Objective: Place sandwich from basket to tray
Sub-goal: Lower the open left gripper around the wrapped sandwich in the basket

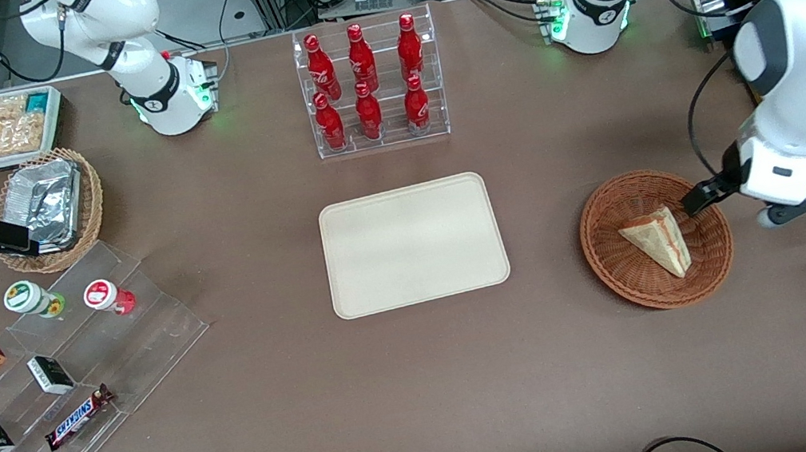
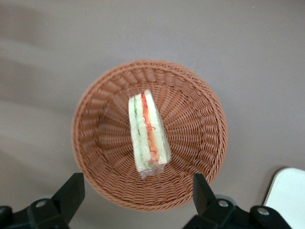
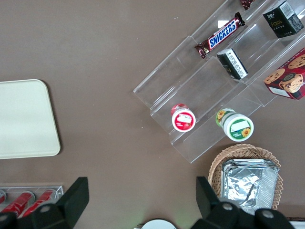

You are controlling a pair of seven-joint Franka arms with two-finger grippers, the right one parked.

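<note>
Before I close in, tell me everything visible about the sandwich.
The sandwich is a triangular wedge of pale white bread lying in the reddish-brown wicker basket, resting on the weave. The wrist view shows green and pink-orange filling layers on its cut side, and what looks like clear wrap. The gripper hangs above the basket rim, fingers open, not touching the sandwich. The tray holds nothing.

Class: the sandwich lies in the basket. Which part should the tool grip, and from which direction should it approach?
Grip the sandwich across its two flat bread faces, near the middle of the wedge, coming straight down from above. It stands on edge in the basket, layers facing up, so the bread faces are exposed. The open tool hangs above the basket, fingers wide enough to straddle it.
</note>
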